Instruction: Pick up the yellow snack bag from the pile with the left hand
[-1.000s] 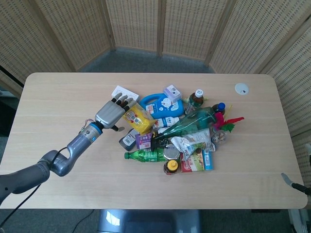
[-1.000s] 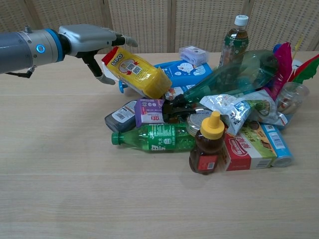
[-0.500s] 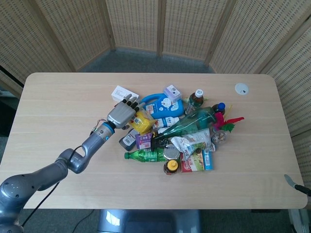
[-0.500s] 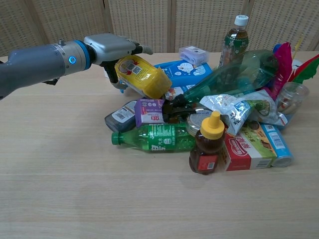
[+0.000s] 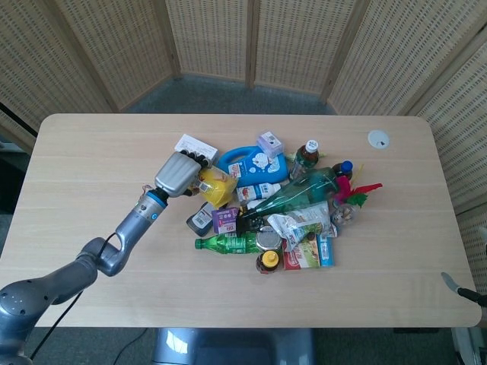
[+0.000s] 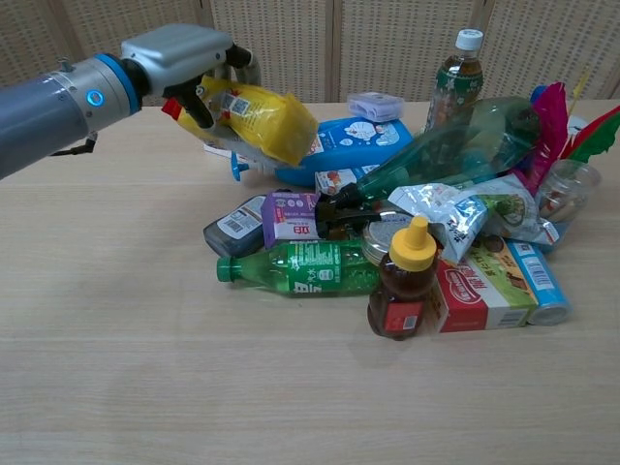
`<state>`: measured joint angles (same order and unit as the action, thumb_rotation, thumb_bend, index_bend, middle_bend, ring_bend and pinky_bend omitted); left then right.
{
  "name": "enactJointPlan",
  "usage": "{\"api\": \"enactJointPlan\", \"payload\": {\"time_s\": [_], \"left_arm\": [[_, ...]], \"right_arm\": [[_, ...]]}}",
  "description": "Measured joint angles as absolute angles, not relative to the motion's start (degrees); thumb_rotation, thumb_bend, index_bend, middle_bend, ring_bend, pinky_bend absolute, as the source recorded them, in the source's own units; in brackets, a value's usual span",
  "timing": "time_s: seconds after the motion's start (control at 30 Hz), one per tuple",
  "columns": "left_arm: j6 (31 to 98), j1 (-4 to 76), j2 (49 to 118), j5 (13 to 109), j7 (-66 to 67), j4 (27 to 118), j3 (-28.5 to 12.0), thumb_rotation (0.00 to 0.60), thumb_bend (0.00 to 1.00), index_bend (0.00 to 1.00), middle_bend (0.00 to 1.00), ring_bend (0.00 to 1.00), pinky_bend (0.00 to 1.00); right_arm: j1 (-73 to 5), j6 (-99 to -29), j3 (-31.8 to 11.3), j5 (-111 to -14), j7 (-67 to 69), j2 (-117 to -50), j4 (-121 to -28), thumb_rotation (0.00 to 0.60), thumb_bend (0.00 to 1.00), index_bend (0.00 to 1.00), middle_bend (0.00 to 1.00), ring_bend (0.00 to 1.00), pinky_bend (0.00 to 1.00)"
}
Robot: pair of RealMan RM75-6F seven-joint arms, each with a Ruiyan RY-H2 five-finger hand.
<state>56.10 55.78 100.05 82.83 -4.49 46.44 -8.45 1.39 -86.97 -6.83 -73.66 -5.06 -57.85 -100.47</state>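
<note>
My left hand (image 5: pixel 176 174) (image 6: pixel 179 60) grips the yellow snack bag (image 5: pixel 213 185) (image 6: pixel 260 121) by its left end. In the chest view the bag hangs raised above the left edge of the pile, over the blue flat bottle (image 6: pixel 358 143), tilted down toward the right. Fingers wrap around the bag's near end, with the thumb under it. The right hand shows only at the far right edge of the head view.
The pile holds a green bottle (image 6: pixel 300 267), a purple carton (image 6: pixel 289 217), a dark teal bottle (image 6: pixel 455 145), a honey bottle (image 6: pixel 402 278), a red box (image 6: pixel 480 286) and a white box (image 5: pixel 194 146). A white disc (image 5: pixel 378 138) lies far right.
The left hand closed around the yellow bag's left end and lifted it up and back off the pile. The rest of the pile stayed put.
</note>
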Motion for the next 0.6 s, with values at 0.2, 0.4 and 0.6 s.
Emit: {"api": "enactJointPlan", "payload": {"time_s": [0.2, 0.4, 0.6], "left_arm": [[64.18, 51.92, 93.91, 83.73, -7.67, 55.98, -9.22, 0.6, 0.35, 0.71, 0.8, 0.85, 0.6], [71.58, 47.35, 86.38, 82.7, -10.0, 70.85, -12.05, 0.6, 0.34, 0.71, 0.8, 0.85, 0.59], [79.06, 43.43, 79.92, 80.86, -10.29, 83.4, -17.04, 0.6, 0.33, 0.7, 0.8, 0.85, 0.59]], "right_arm": [[0.39, -85.18, -6.63, -74.15, -4.78, -59.11, -99.77, 0.442, 0.19, 0.0, 0.0, 0.0, 0.0], [-0.46, -83.93, -6.01, -75.58, -3.78, -61.71, -98.25, 0.442, 0.19, 0.0, 0.0, 0.0, 0.0], [-0.78, -83.45, -5.46, -76.9, -2.12, -63.36, -96.36, 0.438, 0.19, 0.0, 0.0, 0.0, 0.0]]}}
